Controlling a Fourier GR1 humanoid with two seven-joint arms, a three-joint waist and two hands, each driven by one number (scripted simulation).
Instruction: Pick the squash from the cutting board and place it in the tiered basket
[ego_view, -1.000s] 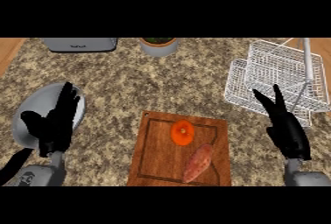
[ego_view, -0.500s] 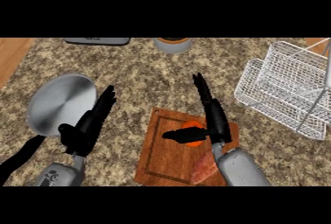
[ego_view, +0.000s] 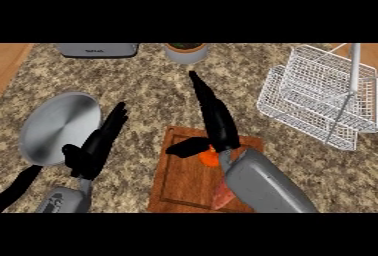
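- The right hand (ego_view: 215, 122) hovered wide open over the cutting board (ego_view: 177, 182).
- It should lower and curl round the squash (ego_view: 223, 194), mostly hidden beneath the forearm.
- The left hand (ego_view: 96, 145) rested open.

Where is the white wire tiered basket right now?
In the head view, the white wire tiered basket stands at the counter's upper right, apart from the brown wooden cutting board, which lies below and to its left under the robot's black right hand.
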